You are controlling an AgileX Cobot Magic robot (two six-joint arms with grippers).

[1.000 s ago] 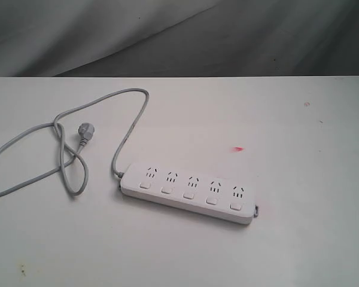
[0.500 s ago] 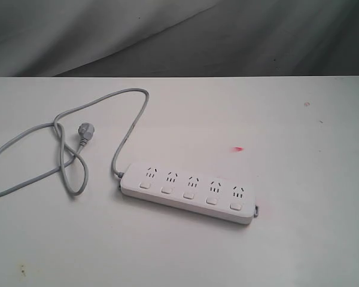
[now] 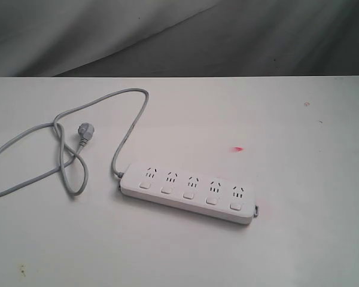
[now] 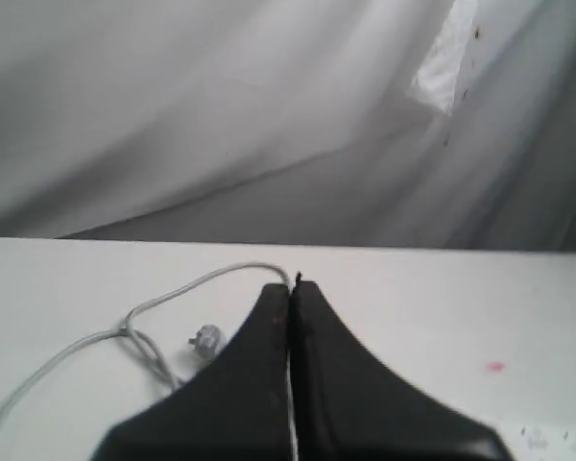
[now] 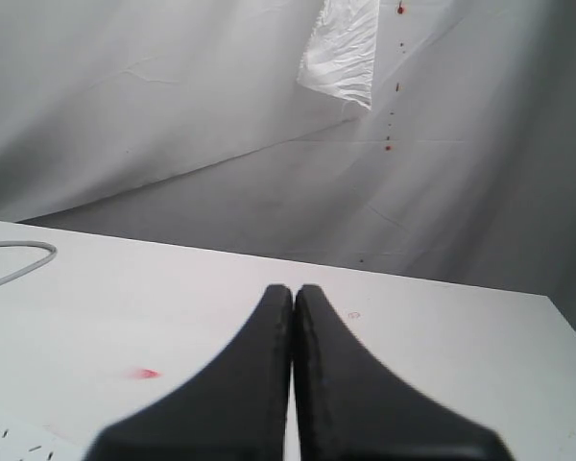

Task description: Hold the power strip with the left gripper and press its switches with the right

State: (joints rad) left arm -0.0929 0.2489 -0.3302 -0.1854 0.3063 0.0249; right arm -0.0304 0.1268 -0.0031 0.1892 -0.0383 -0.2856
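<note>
The strip (image 3: 187, 192) lies flat on the counter (image 3: 299, 239), just left of centre in the lower half of the exterior view, its long axis sloping down toward the right. Five switches (image 3: 189, 195) run along its near edge and face up, which exposes them to a press from above. The cord (image 3: 129, 125) leaves the left end, arcs toward the upper left and loops across itself. The plug (image 3: 84, 131) rests beside that loop, well apart from the strip.

Neither arm appears in the exterior view. In its wrist view we see the left gripper (image 4: 290, 286) with jaws pressed together, holding nothing, above the counter with cord and plug ahead. The right gripper (image 5: 293, 290) likewise shows jaws fully together and empty. Closed jaws form one blunt tip suited to pressing.

We judge the task not yet begun, as nothing touches the strip. The left jaws must part before they can pinch it. We recommend the cord end, which leaves the switches clear for the right. An unheld strip may slide under a press.
</note>
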